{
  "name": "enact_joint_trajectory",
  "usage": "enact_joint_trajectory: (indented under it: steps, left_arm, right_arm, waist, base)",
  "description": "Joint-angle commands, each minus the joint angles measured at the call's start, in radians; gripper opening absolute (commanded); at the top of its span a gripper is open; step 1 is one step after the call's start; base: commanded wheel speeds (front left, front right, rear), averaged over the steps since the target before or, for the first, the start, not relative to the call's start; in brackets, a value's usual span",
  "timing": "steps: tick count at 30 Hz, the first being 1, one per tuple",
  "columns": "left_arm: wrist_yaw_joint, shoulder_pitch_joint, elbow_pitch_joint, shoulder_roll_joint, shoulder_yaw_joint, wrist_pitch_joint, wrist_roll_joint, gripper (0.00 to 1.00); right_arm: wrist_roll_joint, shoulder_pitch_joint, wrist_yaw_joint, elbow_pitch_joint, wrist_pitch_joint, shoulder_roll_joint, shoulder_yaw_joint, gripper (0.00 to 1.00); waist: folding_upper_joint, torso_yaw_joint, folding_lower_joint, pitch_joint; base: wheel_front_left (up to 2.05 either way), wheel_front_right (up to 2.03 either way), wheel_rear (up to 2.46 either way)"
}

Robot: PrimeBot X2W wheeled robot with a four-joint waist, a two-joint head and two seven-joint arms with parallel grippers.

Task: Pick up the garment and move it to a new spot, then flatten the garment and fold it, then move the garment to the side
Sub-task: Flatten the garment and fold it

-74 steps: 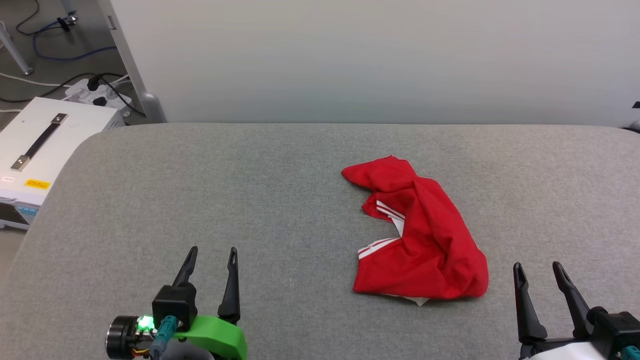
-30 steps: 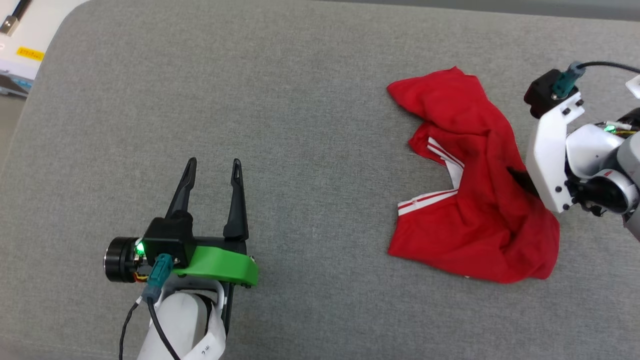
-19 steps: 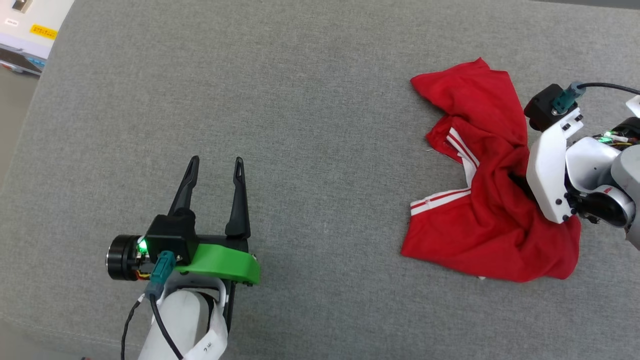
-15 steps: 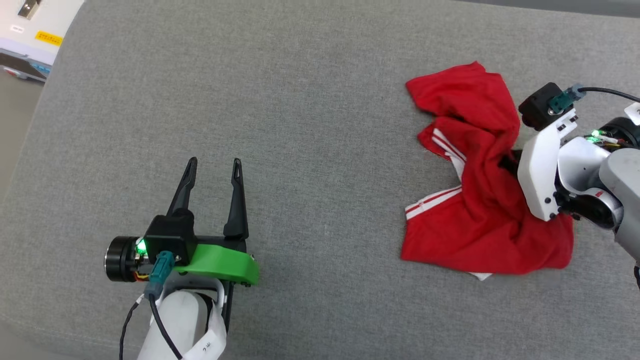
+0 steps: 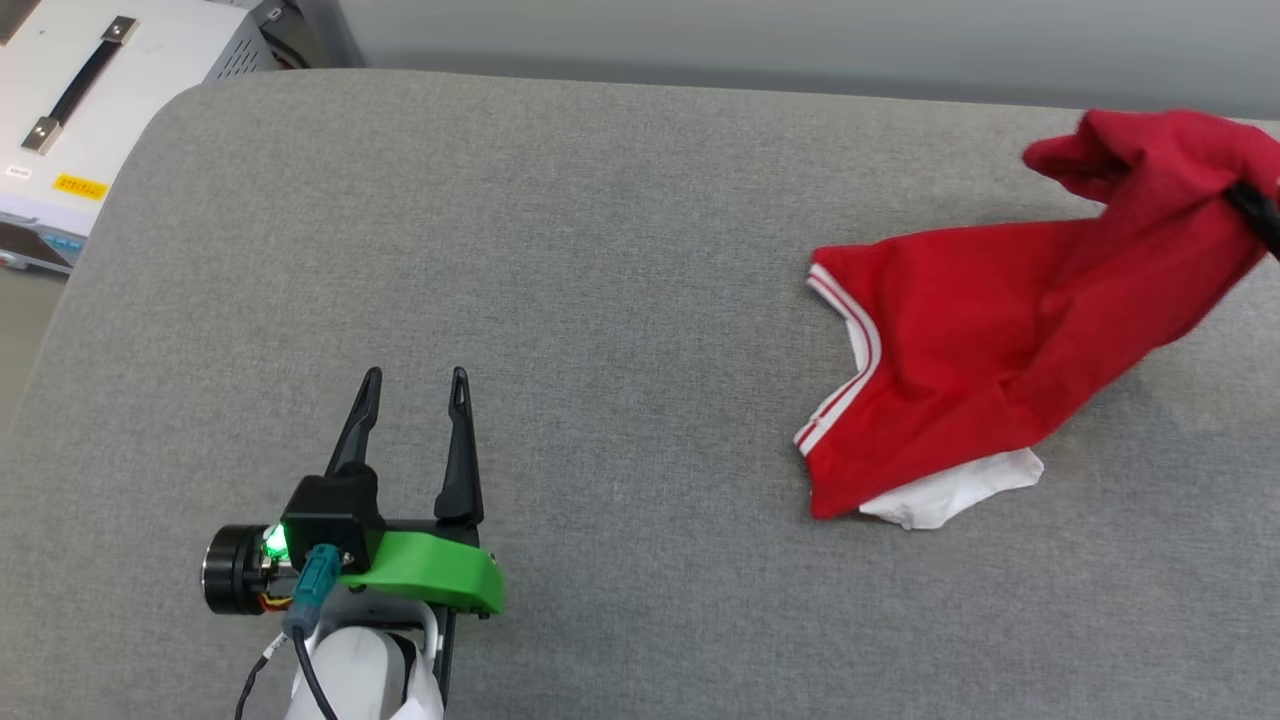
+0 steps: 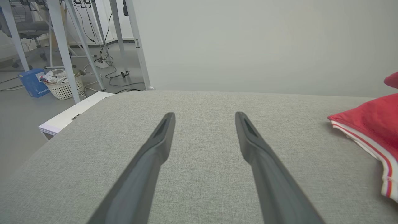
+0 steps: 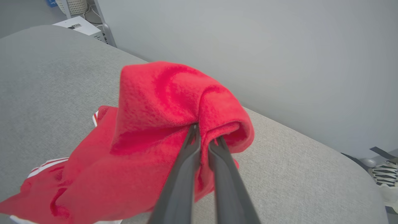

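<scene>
The garment is a red jersey with red-and-white stripe trim and a white patch poking out beneath. It stretches from the grey cushioned table up toward the head view's right edge. One end is lifted and bunched there. My right gripper is shut on that raised fold of the garment, and its dark fingers show at the head view's right edge. My left gripper rests open at the lower left, nothing between its fingers. The garment's striped edge lies to its right.
A white case with a black handle stands off the table's far left corner. A pale wall runs behind the table. Table legs, cables, a blue box and a white basket stand on the floor at the left. A shoe shows past the table's right end.
My right gripper has shut on the garment and lifted it up and to the right, stretching it out; a white part now shows beneath. The head camera has tilted up. The left gripper stays open.
</scene>
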Motion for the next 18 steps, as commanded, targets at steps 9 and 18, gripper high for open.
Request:
enact_joint_trajectory:
  steps: [9, 18]
  left_arm:
    - [0.006, 0.019, -0.007, -0.005, -0.012, -0.006, -0.002, 1.0]
    - [0.01, 0.016, 0.006, -0.005, -0.022, -0.006, -0.007, 1.0]
  right_arm:
    - [0.103, 0.373, -0.002, 0.159, -0.09, -0.009, -0.163, 0.0]
    - [0.146, 0.578, -0.002, 0.255, -0.123, 0.138, -0.212, 0.27]
  waist:
    - [-0.0001, -0.014, -0.0001, -0.005]
    - [-0.0001, -0.001, -0.0001, -0.017]
  base:
    - [0.0, 0.0, 0.0]
    - [0.0, 0.0, 0.0]
